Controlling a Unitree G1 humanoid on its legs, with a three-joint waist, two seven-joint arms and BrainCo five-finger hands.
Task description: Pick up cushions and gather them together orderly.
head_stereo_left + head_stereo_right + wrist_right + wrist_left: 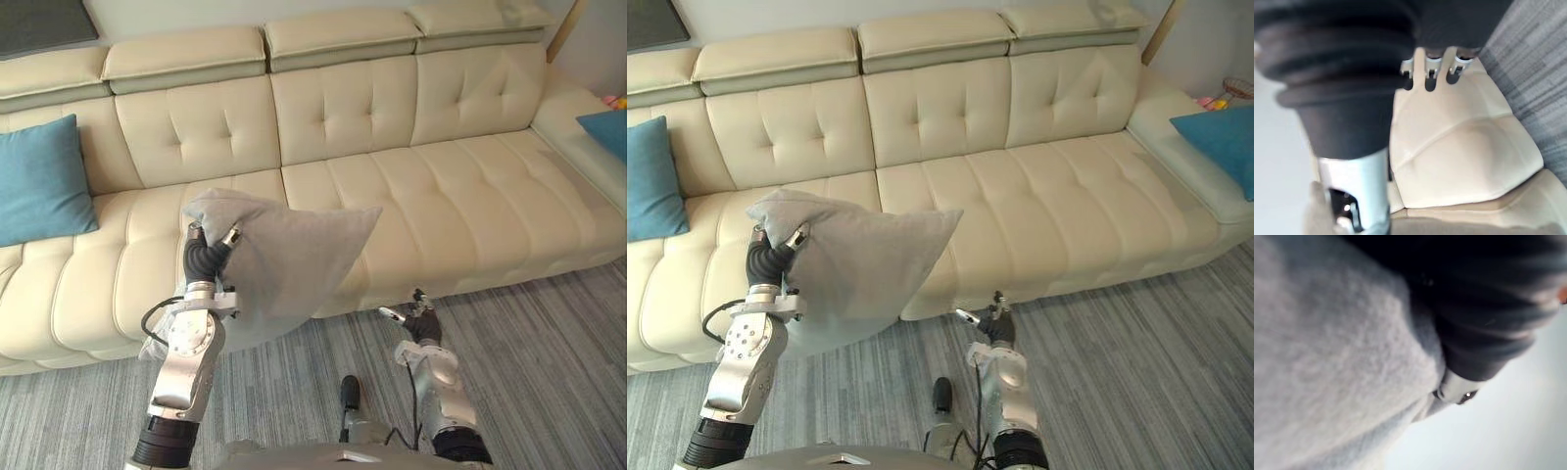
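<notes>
Left hand (206, 257): we see it clutching the grey cushion (289, 259), centre left.
Right hand (421, 319): lower centre; we see it open and empty.

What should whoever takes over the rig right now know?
Left hand: shut on the grey cushion, held up in front of the sofa.
Right hand: open, empty, low by the sofa's front edge.
Left blue cushion leans on the sofa back at its left end; right blue cushion sits at the far right end.
Done: grey cushion picked up.
Left: gather all three together, neatly.
</notes>
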